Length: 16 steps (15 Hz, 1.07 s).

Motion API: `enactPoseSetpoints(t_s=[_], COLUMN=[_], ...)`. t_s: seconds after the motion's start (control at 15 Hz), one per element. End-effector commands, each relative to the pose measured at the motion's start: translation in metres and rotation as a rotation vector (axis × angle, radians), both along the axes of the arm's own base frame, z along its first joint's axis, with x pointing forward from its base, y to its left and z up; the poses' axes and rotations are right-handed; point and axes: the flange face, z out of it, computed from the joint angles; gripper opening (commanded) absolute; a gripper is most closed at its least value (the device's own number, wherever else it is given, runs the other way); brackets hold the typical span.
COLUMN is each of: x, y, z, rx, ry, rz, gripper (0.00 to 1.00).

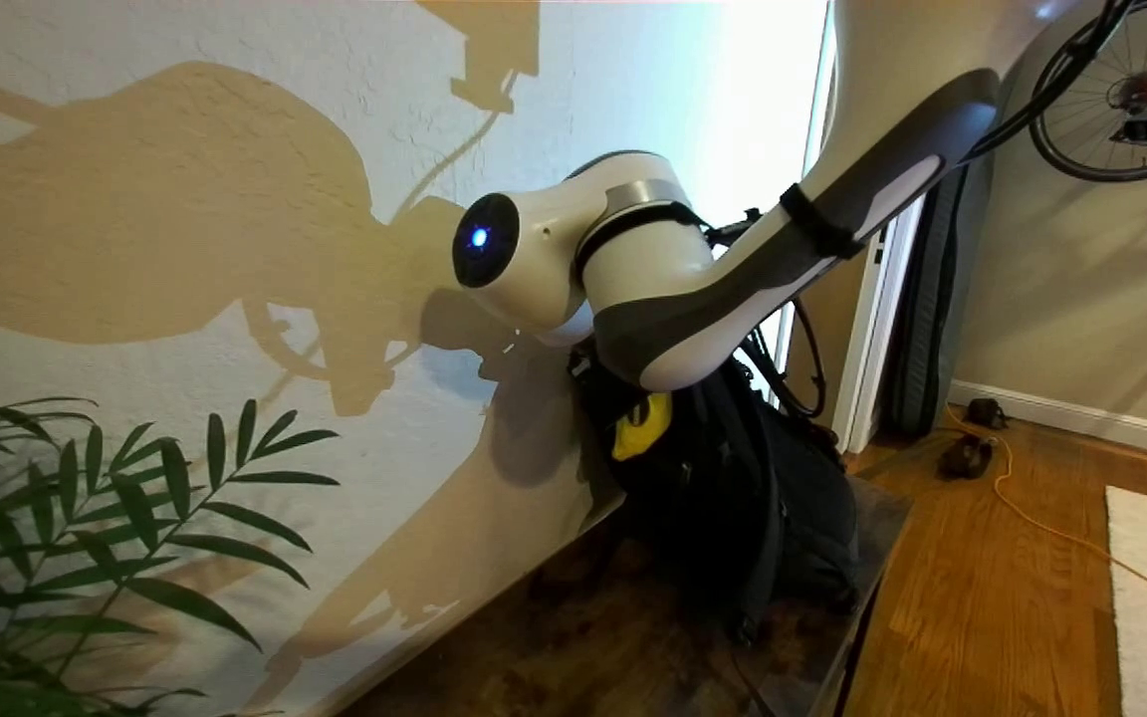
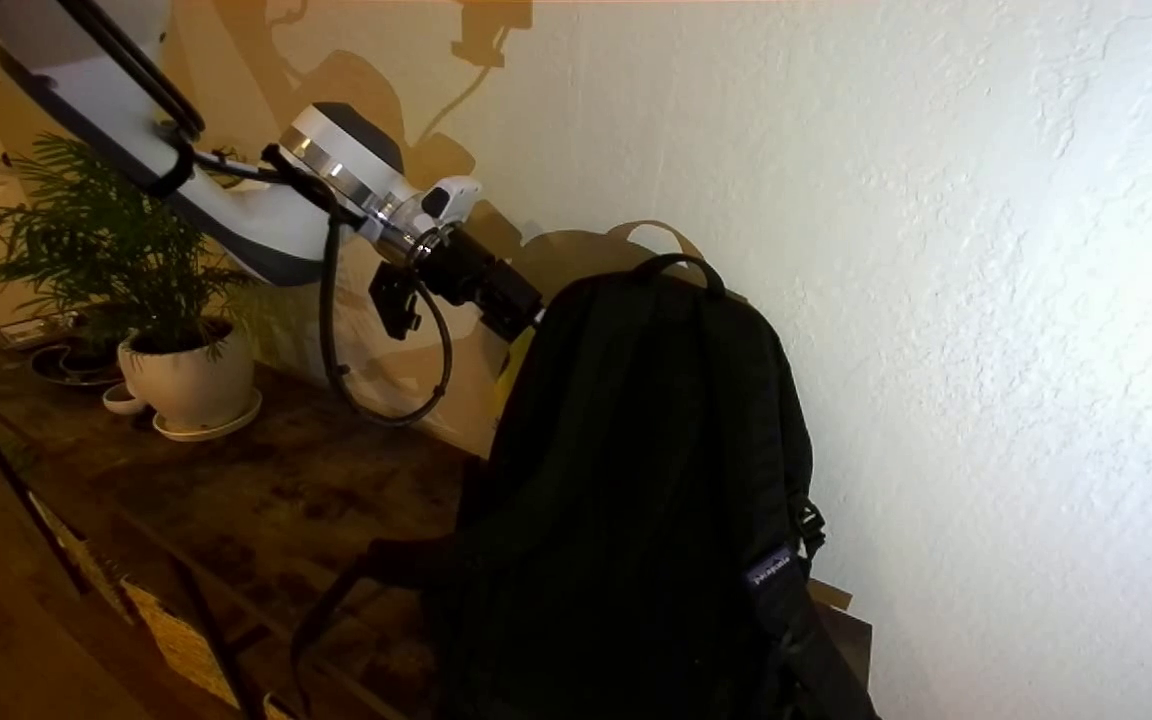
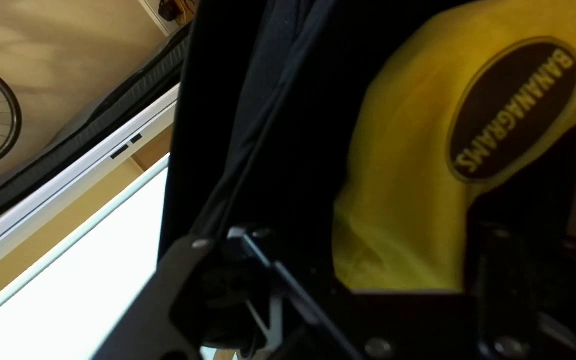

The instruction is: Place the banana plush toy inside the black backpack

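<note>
Near one end of the dark tabletop (image 2: 336, 470), one black backpack (image 2: 636, 480) stands with its base close to the front edge and its top near the wall (image 2: 986, 300). The widest gap runs from there toward the opposite end, up to one potted plant (image 2: 191, 390) and one white bowl (image 2: 123, 400). One arm (image 2: 266, 225), above the wall edge, extends to the backpack's upper part. One banana plush toy (image 3: 408, 165) shows against its dark cloth there; how far inside, I cannot tell. In the wrist view the gripper (image 3: 385, 260) has two fingers flanking the toy's near end, but whether they clench it is unclear.
</note>
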Motion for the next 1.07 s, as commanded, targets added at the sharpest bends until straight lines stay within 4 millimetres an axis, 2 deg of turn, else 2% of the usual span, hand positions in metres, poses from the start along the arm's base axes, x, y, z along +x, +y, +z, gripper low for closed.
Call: enactPoseSetpoints(t_s=[0.0,0.47,1.0], x=[0.007,0.007,0.0], y=[0.006,0.026,0.048], z=[0.015,0.02,0.013], rx=[-0.042,-0.049,0.009], ry=[-0.009,0.003,0.039], rz=[0.049,0.117,0.17], gripper=[1.0,1.0,1.0])
